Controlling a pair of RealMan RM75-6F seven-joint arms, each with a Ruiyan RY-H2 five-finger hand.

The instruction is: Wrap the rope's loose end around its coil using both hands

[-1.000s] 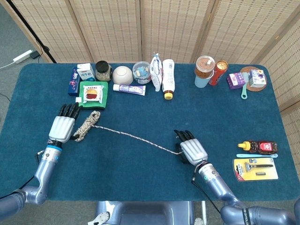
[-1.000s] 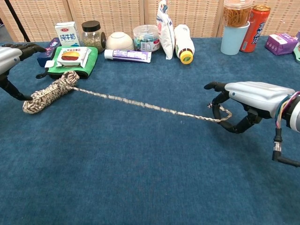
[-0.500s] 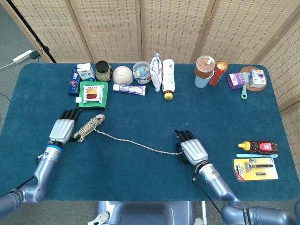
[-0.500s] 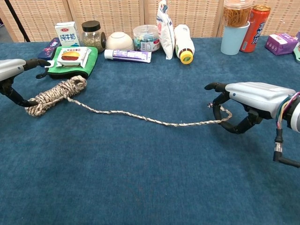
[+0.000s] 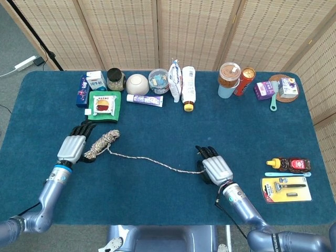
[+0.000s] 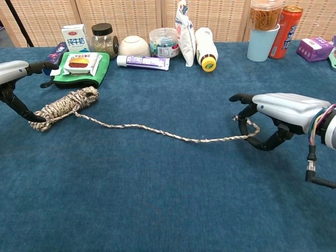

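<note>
The rope coil (image 5: 101, 143) (image 6: 65, 106), a speckled beige bundle, lies at the left of the blue table (image 5: 168, 121). My left hand (image 5: 72, 147) (image 6: 14, 73) is open at the coil's left end, thumb against it and fingers stretched out above it. From the coil a slack strand (image 5: 157, 161) (image 6: 157, 131) curves across the cloth to my right hand (image 5: 216, 169) (image 6: 278, 111). That hand hovers just over the table with its fingers curled around the rope's loose end (image 6: 250, 127).
Just behind the coil sits a green pad with a snack pack (image 5: 104, 105) (image 6: 80, 65). A milk carton (image 5: 96, 80), jar, bowl (image 5: 137, 83), toothpaste (image 5: 144, 100), bottles and cups line the back edge. A razor pack (image 5: 286, 189) and sauce bottle (image 5: 289, 165) lie at the right.
My left hand has moved nearer and to the right, bringing the coil with it. The strand, taut a second ago, now sags in a curve. The right hand has stayed put.
</note>
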